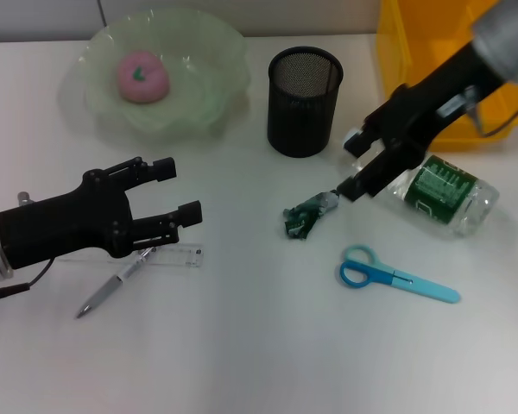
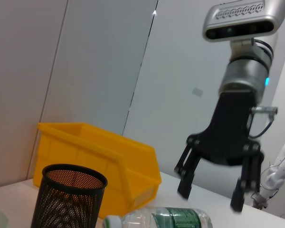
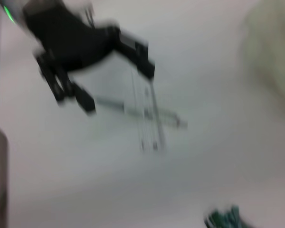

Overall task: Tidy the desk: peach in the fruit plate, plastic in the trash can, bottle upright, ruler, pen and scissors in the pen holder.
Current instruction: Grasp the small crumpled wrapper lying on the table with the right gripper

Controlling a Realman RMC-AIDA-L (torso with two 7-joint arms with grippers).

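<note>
The pink peach [image 1: 142, 76] lies in the green fruit plate [image 1: 216, 95]. The crumpled green plastic [image 1: 304, 217] lies mid-table and shows in the right wrist view [image 3: 224, 219]. My right gripper [image 1: 350, 166] is open just right of the plastic, its lower finger close to it, and it shows in the left wrist view [image 2: 210, 198]. The bottle [image 1: 440, 197] lies on its side under the right arm. Blue scissors [image 1: 393, 276] lie in front. My left gripper [image 1: 178, 191] is open above the clear ruler [image 1: 168, 256] and the pen [image 1: 112, 289]. The black mesh pen holder [image 1: 304, 99] stands at the back.
The yellow bin [image 1: 414, 52] stands at the back right, behind the right arm, and shows in the left wrist view [image 2: 99, 161]. The pen holder [image 2: 69, 194] and the lying bottle [image 2: 166, 219] also show there. The ruler and pen cross in the right wrist view [image 3: 149, 118].
</note>
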